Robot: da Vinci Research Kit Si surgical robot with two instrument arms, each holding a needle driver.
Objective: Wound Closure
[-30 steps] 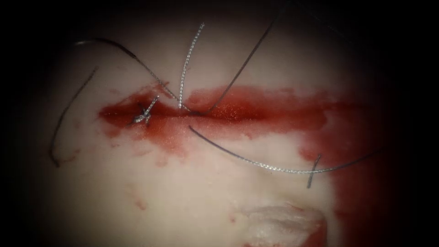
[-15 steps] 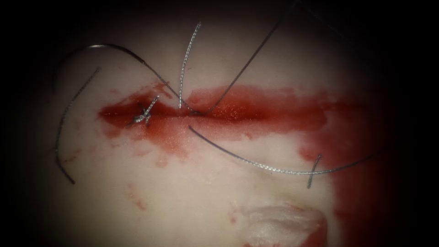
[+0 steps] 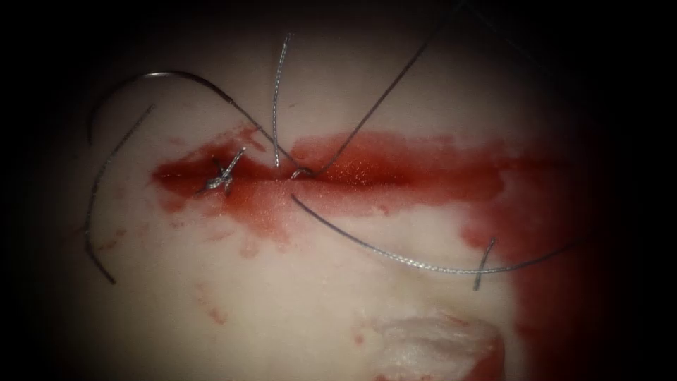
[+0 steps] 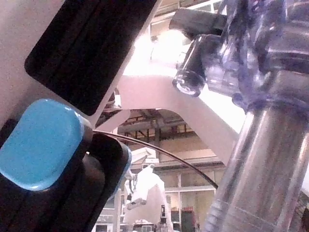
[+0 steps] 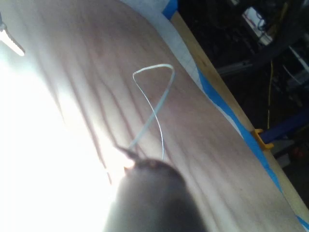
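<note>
The tissue (image 3: 296, 310) carries a horizontal cut (image 3: 395, 173) wet with red fluid. A tied knot (image 3: 222, 176) sits at its left end. A second stitch (image 3: 301, 172) crosses the cut nearer the middle. From it thread (image 3: 176, 74) runs up and left to the curved needle, one strand (image 3: 381, 99) runs up and right, and a braided end (image 3: 276, 92) stands upward. A loose piece of thread lies on the tissue left of the cut. In the right wrist view a thread loop (image 5: 157, 92) rises from the tip of the right tool's shaft (image 5: 149, 193).
A long strand (image 3: 423, 265) sweeps below the cut toward the right, with a short cut end (image 3: 483, 264) across it. Red fluid (image 3: 550, 268) pools on the right. A raw flap (image 3: 437, 346) shows at the front. A blue-taped bench edge (image 5: 231, 116) borders the tissue.
The curved needle at the upper left has come further into view, its end curving down at the left. The braided end has leaned left. More of the loose thread's lower end shows.
</note>
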